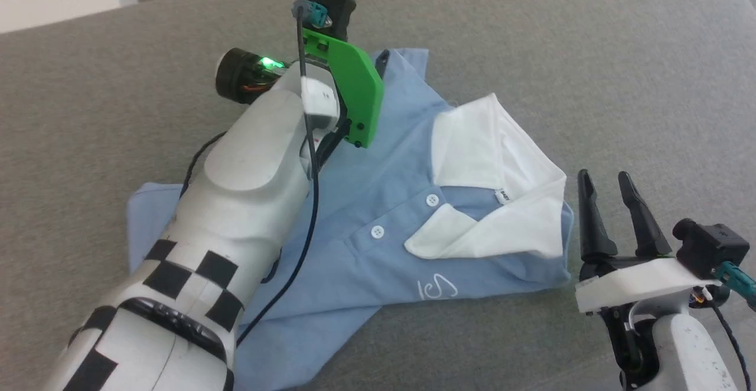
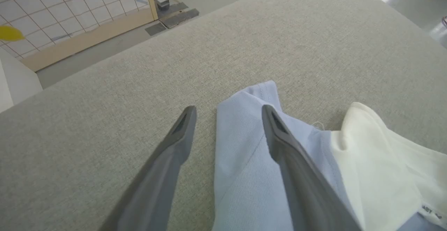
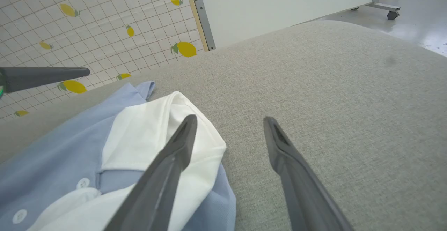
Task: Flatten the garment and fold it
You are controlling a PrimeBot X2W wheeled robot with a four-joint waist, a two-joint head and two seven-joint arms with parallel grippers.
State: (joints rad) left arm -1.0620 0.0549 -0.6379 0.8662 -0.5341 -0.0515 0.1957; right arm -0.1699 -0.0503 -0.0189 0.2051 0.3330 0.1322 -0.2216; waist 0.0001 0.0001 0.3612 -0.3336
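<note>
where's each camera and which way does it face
head view: on the head, facing down at the garment on the grey cushion; left forearm and right gripper show.
left wrist view: on that wrist, along the open left gripper over the garment's blue edge.
right wrist view: on that wrist, along the open right gripper beside the collar.
shared: both wrist views show the collar and lemon-print wall.

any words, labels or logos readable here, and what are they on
"ABY": on the white neck label inside the collar of the garment; anything before it can't be made out.
Chest logo: white stitched squiggle, no readable letters.
Same label in the head view: too small to read.
</note>
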